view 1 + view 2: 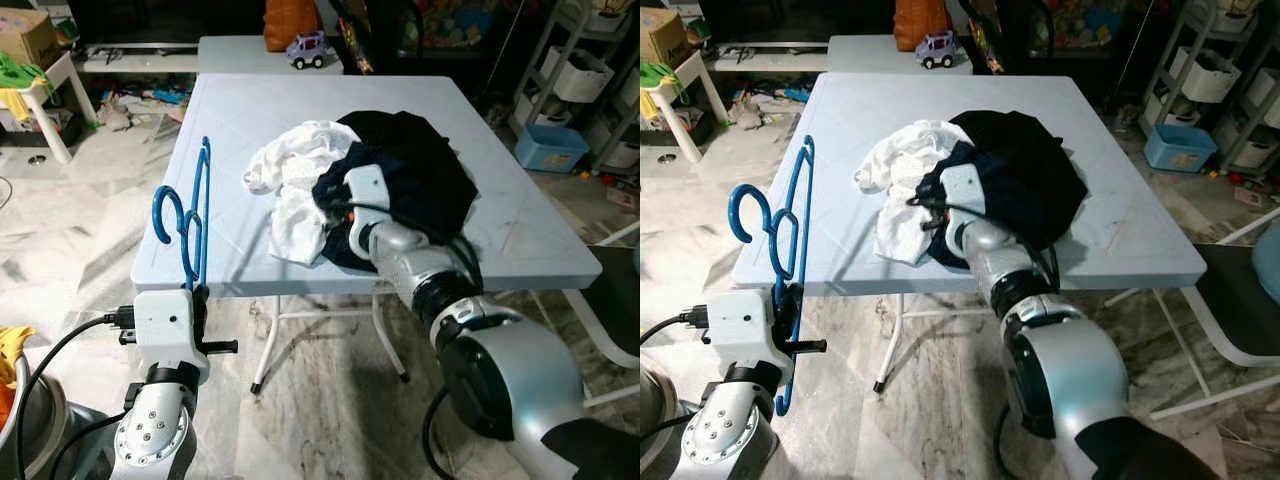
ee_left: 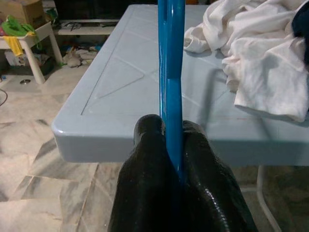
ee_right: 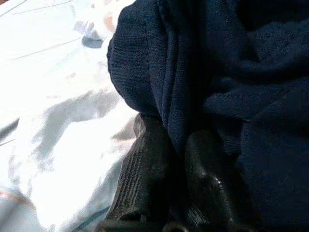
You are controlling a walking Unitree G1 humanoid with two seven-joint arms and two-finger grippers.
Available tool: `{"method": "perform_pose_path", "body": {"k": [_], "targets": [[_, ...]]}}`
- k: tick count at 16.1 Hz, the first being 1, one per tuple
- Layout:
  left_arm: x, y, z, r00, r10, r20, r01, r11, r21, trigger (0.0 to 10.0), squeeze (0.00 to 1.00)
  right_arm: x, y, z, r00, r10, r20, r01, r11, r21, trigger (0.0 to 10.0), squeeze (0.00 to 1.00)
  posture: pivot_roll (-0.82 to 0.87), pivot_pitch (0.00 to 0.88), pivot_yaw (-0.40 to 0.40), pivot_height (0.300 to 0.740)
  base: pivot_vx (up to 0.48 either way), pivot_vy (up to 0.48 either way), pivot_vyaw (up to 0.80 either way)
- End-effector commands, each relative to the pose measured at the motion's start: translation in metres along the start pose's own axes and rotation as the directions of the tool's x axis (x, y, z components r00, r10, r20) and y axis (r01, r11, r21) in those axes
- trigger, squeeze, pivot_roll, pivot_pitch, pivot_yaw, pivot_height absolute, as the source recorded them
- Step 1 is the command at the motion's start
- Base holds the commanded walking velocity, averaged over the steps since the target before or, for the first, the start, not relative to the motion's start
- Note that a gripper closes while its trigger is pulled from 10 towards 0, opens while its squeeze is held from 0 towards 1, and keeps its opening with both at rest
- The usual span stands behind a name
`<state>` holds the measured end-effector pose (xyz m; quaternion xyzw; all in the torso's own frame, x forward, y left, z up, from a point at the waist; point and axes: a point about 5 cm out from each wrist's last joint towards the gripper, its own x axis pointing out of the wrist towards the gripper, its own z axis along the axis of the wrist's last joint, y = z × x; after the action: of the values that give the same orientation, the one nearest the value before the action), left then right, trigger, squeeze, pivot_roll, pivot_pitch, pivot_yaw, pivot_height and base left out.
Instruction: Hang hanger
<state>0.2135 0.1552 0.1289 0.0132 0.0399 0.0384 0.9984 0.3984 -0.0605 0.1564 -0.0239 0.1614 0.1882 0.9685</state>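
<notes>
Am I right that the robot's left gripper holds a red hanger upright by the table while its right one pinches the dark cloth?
Nearly. The hanger is blue, not red, as the left eye view shows. The left gripper holds it upright by the table while the right gripper pinches the dark cloth.

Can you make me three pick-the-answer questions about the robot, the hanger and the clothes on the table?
1. Where is the clothes pile?
A on the floor
B on the table
C on a chair

2. What colour is the hanger?
A red
B green
C blue

3. What is the right end effector doing?
A pinching the dark garment
B hanging open in the air
C holding a toy car

Answers:
1 B, the pile lies on the tabletop.
2 C, the left end effector grips a blue hanger.
3 A, its fingers close on a dark cloth fold.
</notes>
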Motion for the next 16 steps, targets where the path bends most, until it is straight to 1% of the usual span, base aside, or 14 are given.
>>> {"method": "perform_pose_path", "body": {"k": [1, 3, 4, 5, 6, 7, 8, 9, 10, 11, 12, 13, 14, 16], "targets": [[-0.004, 0.0, 0.004, 1.0, 0.01, 0.01, -0.01, 1.0, 0.017, 10.0, 0.0, -0.002, -0.014, 0.017, 0.996, -0.078, 0.038, 0.078, 0.997, 0.002, 10.0, 0.0, 0.2, 0.102, -0.071, 0.74, 0.0, 0.0, 0.0], [-0.005, 0.001, 0.003, 1.0, 0.012, 0.004, -0.012, 1.0, 0.019, 10.0, 0.0, -0.005, -0.025, 0.031, 0.985, -0.146, 0.09, 0.148, 0.989, -0.015, 10.0, 0.0, 0.2, 0.104, -0.072, 0.74, 0.0, 0.0, 0.0], [-0.005, 0.0, 0.004, 1.0, 0.015, 0.006, -0.015, 1.0, 0.023, 10.0, 0.0, -0.009, -0.033, 0.05, 0.968, -0.188, 0.167, 0.193, 0.981, -0.013, 10.0, 0.0, 0.2, 0.106, -0.075, 0.74, 0.0, 0.0, 0.0], [-0.005, 0.001, 0.005, 1.0, 0.019, 0.008, -0.019, 1.0, 0.024, 10.0, 0.0, -0.014, -0.039, 0.075, 0.939, -0.214, 0.268, 0.227, 0.974, -0.019, 10.0, 0.0, 0.2, 0.106, -0.075, 0.74, 0.0, 0.0, 0.0], [-0.005, 0.001, 0.005, 1.0, 0.02, 0.005, -0.02, 0.999, 0.024, 10.0, 0.0, -0.016, -0.04, 0.085, 0.927, -0.217, 0.305, 0.24, 0.97, -0.04, 10.0, 0.0, 0.2, 0.106, -0.075, 0.74, 0.0, 0.0, 0.0], [-0.005, 0.001, 0.005, 1.0, 0.02, 0.004, -0.02, 1.0, 0.024, 10.0, 0.0, -0.017, -0.038, 0.09, 0.928, -0.189, 0.322, 0.238, 0.964, -0.118, 10.0, 0.0, 0.2, 0.106, -0.075, 0.74, 0.0, 0.0, 0.0], [-0.005, 0.001, 0.005, 1.0, 0.02, 0.004, -0.02, 1.0, 0.024, 10.0, 0.0, -0.016, -0.035, 0.088, 0.938, -0.157, 0.308, 0.226, 0.952, -0.204, 10.0, 0.0, 0.19, 0.1, -0.076, 0.74, 0.0, 0.0, 0.0], [-0.004, 0.0, 0.005, 1.0, 0.021, 0.004, -0.021, 1.0, 0.023, 10.0, 0.0, -0.015, -0.035, 0.083, 0.945, -0.145, 0.294, 0.234, 0.926, -0.296, 10.0, 0.0, 0.19, 0.099, -0.075, 0.74, 0.0, 0.0, 0.0], [-0.003, -0.001, 0.005, 1.0, 0.017, 0.006, -0.017, 1.0, 0.02, 10.0, 0.0, -0.013, -0.036, 0.07, 0.961, -0.119, 0.249, 0.206, 0.91, -0.359, 10.0, 0.0, 0.18, 0.092, -0.075, 0.74, 0.0, 0.0, 0.0], [-0.001, -0.002, 0.005, 1.0, 0.015, 0.007, -0.015, 1.0, 0.017, 10.0, 0.0, -0.013, -0.039, 0.057, 0.975, -0.093, 0.203, 0.16, 0.926, -0.343, 10.0, 0.0, 0.18, 0.089, -0.076, 0.74, 0.0, 0.0, 0.0], [-0.001, -0.002, 0.005, 1.0, 0.014, 0.008, -0.014, 1.0, 0.016, 10.0, 0.0, -0.013, -0.043, 0.05, 0.978, -0.086, 0.189, 0.145, 0.935, -0.324, 10.0, 0.29, 0.18, 0.086, -0.075, 0.74, 0.0, 0.0, 0.0], [0.0, -0.002, 0.005, 1.0, 0.013, 0.008, -0.013, 1.0, 0.014, 10.0, 0.0, -0.014, -0.049, 0.04, 0.982, -0.082, 0.168, 0.128, 0.949, -0.287, 10.0, 1.0, 0.17, 0.083, -0.072, 0.74, 0.0, 0.0, 0.0], [0.001, -0.002, 0.005, 1.0, 0.011, 0.008, -0.011, 1.0, 0.013, 10.0, 0.0, -0.016, -0.056, 0.032, 0.985, -0.092, 0.144, 0.13, 0.95, -0.283, 10.0, 1.0, 0.16, 0.077, -0.068, 0.74, 0.0, 0.0, 0.0], [0.004, -0.003, 0.005, 1.0, 0.004, 0.011, -0.004, 1.0, 0.012, 10.0, 0.0, -0.02, -0.067, 0.024, 0.988, -0.099, 0.12, 0.127, 0.959, -0.255, 10.0, 1.0, 0.15, 0.069, -0.059, 0.74, 0.0, 0.0, 0.0]]}}
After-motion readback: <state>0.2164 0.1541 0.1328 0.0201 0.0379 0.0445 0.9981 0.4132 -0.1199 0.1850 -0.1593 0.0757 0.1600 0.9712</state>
